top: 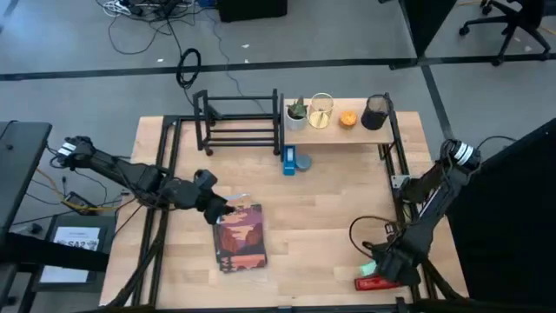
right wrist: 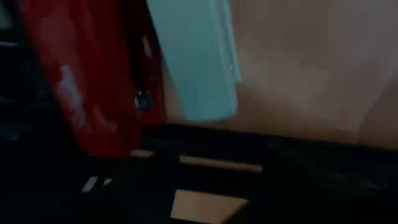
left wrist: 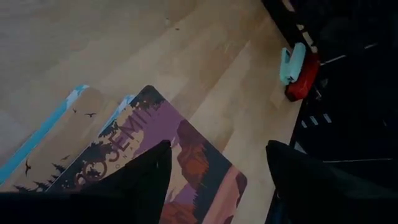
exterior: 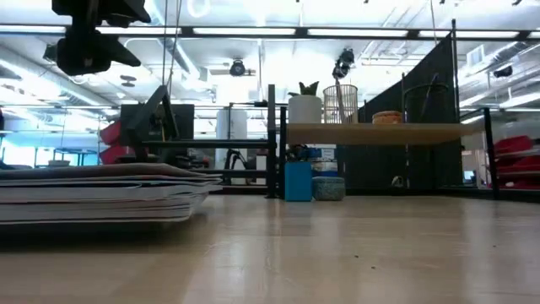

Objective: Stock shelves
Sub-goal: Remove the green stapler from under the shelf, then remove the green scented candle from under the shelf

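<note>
Standing along the far edge of the surface (top: 321,217), the shelves form a pair: the black metal-bar rack (top: 236,122) sits left of the middle with upright ends and bare bars, and the pale wooden plank shelf (top: 340,128) on black posts runs from it toward the far right corner. On the plank, from left to right, are a small potted plant (top: 297,112), a gold wire basket (top: 321,110), an orange round thing (top: 347,118) and a dark mesh cup (top: 376,111). In front of the plank's left end, on the surface, a blue box (top: 288,162) stands with a small grey-blue round thing (top: 302,162) just beside it.

Toward the near left part of the surface lies a stack of books (top: 240,236) with a Yosemite cover on top. The left claw (top: 222,209) hangs above the stack's far edge; its fingers (left wrist: 143,177) are spread apart, and nothing is between them.

At the near right corner a red stapler (top: 376,283) lies with a pale green one (top: 367,269) touching it. The right claw (top: 393,265) is low over that corner, just beside the staplers; whether its fingers are spread or pressed together I cannot tell
</note>
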### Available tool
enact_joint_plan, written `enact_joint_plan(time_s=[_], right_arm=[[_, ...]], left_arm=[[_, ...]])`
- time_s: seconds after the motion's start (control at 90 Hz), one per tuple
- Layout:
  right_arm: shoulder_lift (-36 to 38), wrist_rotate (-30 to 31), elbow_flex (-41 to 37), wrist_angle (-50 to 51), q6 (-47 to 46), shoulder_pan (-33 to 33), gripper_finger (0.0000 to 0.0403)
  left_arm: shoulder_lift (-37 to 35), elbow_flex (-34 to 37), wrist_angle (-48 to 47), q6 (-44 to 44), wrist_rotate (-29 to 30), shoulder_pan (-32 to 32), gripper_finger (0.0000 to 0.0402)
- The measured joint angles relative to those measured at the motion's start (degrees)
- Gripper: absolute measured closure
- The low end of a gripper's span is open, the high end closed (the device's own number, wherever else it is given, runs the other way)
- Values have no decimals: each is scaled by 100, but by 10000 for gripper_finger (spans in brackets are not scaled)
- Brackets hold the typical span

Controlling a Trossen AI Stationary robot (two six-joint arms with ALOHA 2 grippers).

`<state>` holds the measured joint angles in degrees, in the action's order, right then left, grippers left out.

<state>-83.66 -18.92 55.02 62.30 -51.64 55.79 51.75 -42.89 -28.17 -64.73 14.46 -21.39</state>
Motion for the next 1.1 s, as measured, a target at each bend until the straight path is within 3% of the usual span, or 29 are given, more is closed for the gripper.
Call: enact_joint_plan(time_s=[0.211, 0.4, 0.522, 0.678, 0.822, 1.1], right_arm=[[1124, -118, 0, 117, -349, -597, 118], [1812, 332, 0, -444, -92, -1497, 96], [1813, 1327, 4, -1382, 430, -2134, 95], [1427, 3412, 4, -1927, 867, -2897, 95], [1062, 4231, -250, -1892, 414, -3827, 95], [927, 4334, -2115, -5756, 1287, -4966, 95]], left_arm=[[0, 0, -1, -2, 0, 0, 161], [0, 0, -1, 4, 8, 0, 161], [0, 0, -1, 9, 31, 0, 161], [0, 0, 3, 2, -1, 0, 161], [0, 0, 8, -4, -334, 0, 161], [0, 0, 5, -7, -568, -2, 161]])
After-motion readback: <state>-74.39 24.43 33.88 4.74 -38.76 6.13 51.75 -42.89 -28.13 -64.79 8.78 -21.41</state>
